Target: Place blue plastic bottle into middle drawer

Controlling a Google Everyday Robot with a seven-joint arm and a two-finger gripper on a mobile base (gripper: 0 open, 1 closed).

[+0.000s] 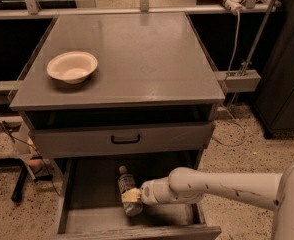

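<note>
Reaching into the middle drawer (87, 196), my gripper (130, 196) sits against the blue plastic bottle (124, 180) lying on its floor. Whether it clamps the bottle, I cannot tell.

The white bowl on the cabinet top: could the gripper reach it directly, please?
Probably not: the gripper lies in the open grey metal drawer, beneath the handled drawer and the cabinet top bearing the white bowl.

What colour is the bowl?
White bowl, camera view; hand at the blue plastic bottle in the middle drawer.
</note>
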